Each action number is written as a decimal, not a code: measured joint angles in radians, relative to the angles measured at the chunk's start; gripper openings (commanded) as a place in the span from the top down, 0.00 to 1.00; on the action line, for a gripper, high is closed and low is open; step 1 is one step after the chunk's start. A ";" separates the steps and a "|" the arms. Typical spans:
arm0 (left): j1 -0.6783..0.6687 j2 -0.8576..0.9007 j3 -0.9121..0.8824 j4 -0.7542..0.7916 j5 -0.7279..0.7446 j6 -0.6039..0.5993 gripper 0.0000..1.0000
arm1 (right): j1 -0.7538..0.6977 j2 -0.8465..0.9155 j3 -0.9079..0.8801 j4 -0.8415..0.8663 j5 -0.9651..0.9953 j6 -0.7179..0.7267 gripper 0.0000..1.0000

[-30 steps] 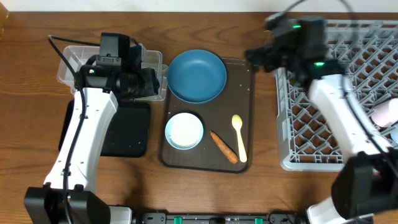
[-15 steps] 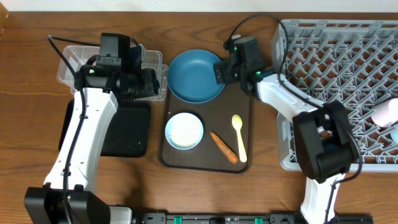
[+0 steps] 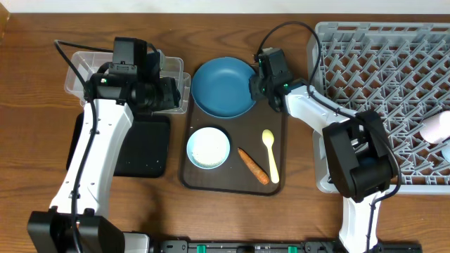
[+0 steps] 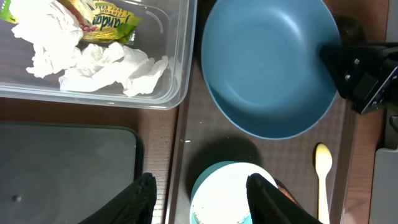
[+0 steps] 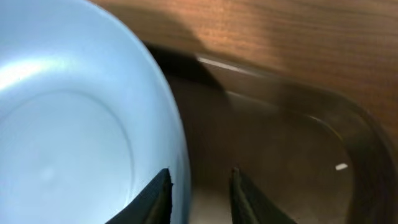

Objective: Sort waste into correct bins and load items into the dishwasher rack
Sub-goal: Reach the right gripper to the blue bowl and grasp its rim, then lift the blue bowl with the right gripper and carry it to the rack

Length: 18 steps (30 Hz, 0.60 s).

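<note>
The large dark blue bowl point(image 3: 223, 86) point(image 4: 267, 65) lies at the back of the brown tray point(image 3: 281, 112). My right gripper point(image 3: 256, 86) point(image 5: 200, 177) stands astride its right rim, one finger inside and one outside. The jaws are narrowed, but a gap still shows by the outer finger. My left gripper point(image 3: 169, 95) point(image 4: 202, 199) hangs open and empty between the clear tub point(image 3: 88, 70) and the tray. White and yellow-green wrappers point(image 4: 93, 50) lie in the tub. The small white bowl point(image 3: 208, 147), the carrot point(image 3: 253, 165) and the pale yellow spoon point(image 3: 270, 153) rest on the tray.
The shallow black tray point(image 3: 144, 144) lies in front of the clear tub. The grey dishwasher rack point(image 3: 380, 98) fills the right side. A pink cup point(image 3: 436, 126) and a light blue cup point(image 3: 446, 149) sit at its right edge.
My right arm has swung left from over the rack to the blue bowl's right rim, and its jaws have narrowed from wide open. The left arm has not moved.
</note>
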 measured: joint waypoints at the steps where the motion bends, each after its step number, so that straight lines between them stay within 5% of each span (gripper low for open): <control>1: 0.000 0.000 0.000 -0.001 0.000 0.000 0.50 | 0.000 0.000 0.000 -0.012 0.001 0.000 0.75; 10: 0.000 0.000 0.000 -0.003 0.000 0.000 0.50 | 0.000 0.000 0.000 -0.055 -0.001 0.014 0.98; 18: 0.000 0.000 0.000 -0.004 0.000 0.000 0.50 | -0.011 -0.002 0.002 -0.040 -0.025 0.021 0.99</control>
